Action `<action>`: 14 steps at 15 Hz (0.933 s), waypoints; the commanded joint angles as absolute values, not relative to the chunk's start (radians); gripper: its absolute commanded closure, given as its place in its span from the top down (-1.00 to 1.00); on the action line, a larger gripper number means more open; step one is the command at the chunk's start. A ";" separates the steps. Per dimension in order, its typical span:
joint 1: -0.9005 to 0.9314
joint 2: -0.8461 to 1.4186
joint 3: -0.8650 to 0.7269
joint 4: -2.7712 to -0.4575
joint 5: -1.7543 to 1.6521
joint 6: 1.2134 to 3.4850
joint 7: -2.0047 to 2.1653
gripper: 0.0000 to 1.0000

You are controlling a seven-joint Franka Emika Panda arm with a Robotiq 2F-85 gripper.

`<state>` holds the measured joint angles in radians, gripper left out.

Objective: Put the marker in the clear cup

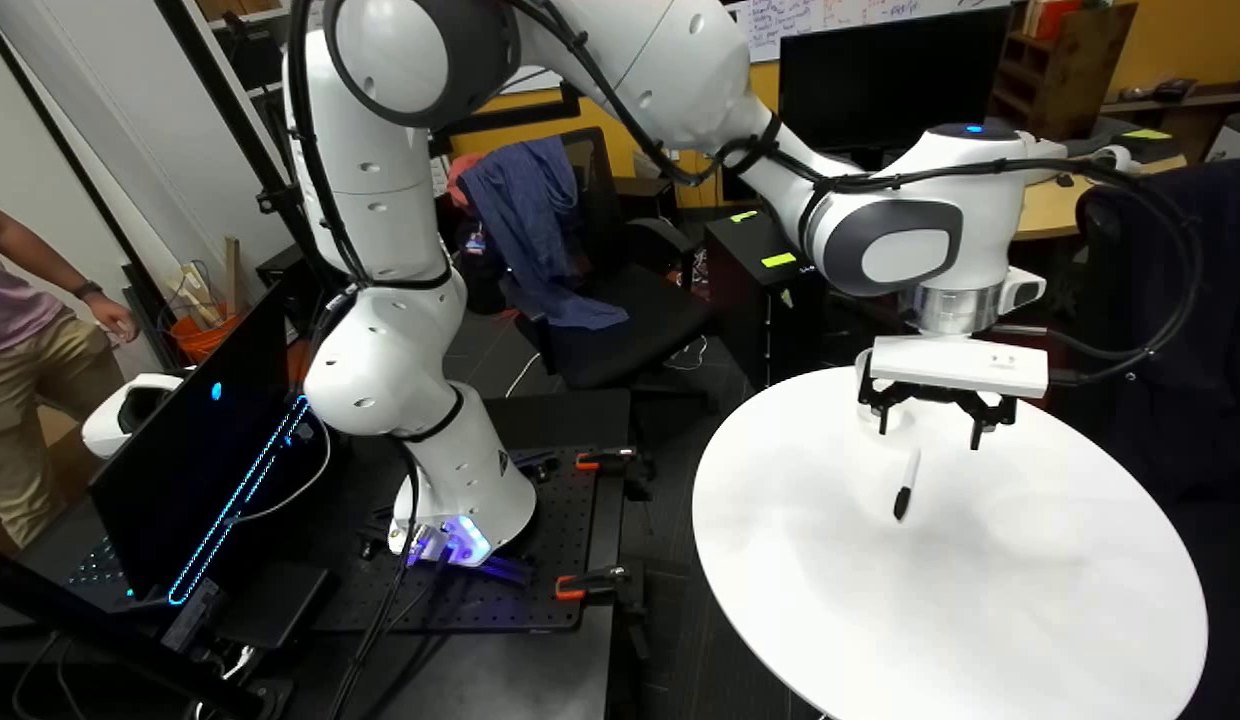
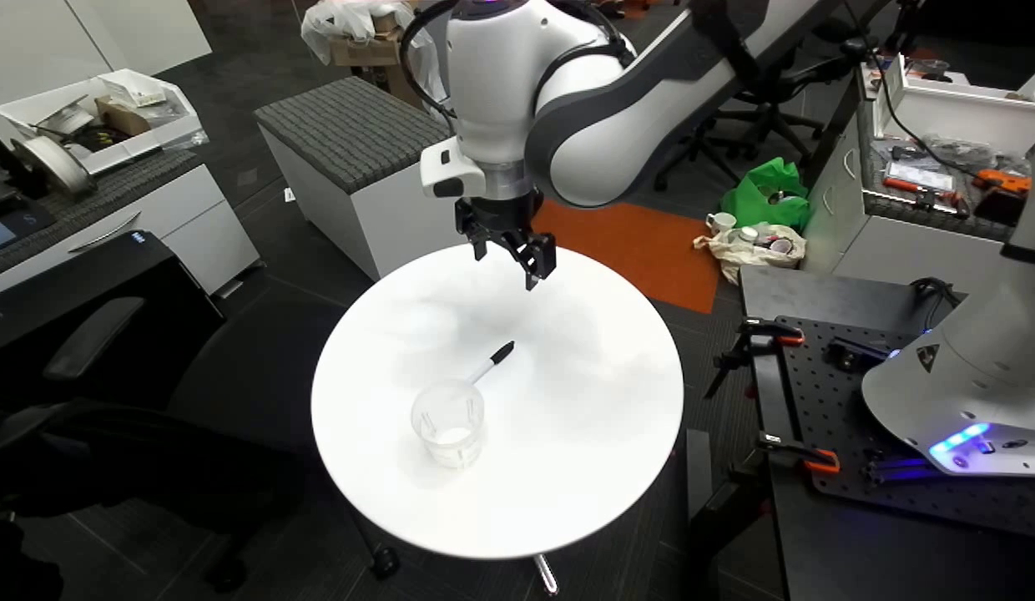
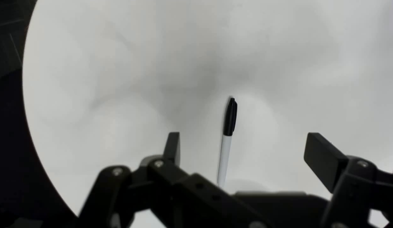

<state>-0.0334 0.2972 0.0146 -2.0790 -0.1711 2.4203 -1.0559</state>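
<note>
The marker has a white barrel and a black cap. It lies on the white round table (image 1: 1030,610) and shows in both exterior views, marker (image 1: 906,488) and marker (image 2: 494,361). In the wrist view the marker (image 3: 227,133) lies between the fingers in the picture, its barrel end partly cut off by the gripper body. The clear cup (image 2: 448,413) stands upright beside the marker's barrel end. In an exterior view the cup (image 1: 868,415) is partly hidden behind the gripper. My gripper (image 1: 929,432) is open and empty above the table; it also shows here (image 2: 506,265) and here (image 3: 242,147).
The robot base stands on a black bench with orange-tipped clamps (image 1: 595,585) at its edge, across a gap from the table. A black chair (image 2: 217,401) stands close to the table. A grey-topped cabinet (image 2: 350,133) stands beyond the table.
</note>
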 commanded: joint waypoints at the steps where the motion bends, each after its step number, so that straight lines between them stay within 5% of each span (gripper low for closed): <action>1: -0.057 0.367 0.057 -2.029 -0.122 2.482 -1.095 1.00; 14: -0.083 0.560 0.165 -1.882 -0.044 2.474 -1.103 1.00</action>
<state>-0.0598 0.5188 0.1408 -1.9222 -0.0700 2.4905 -1.0568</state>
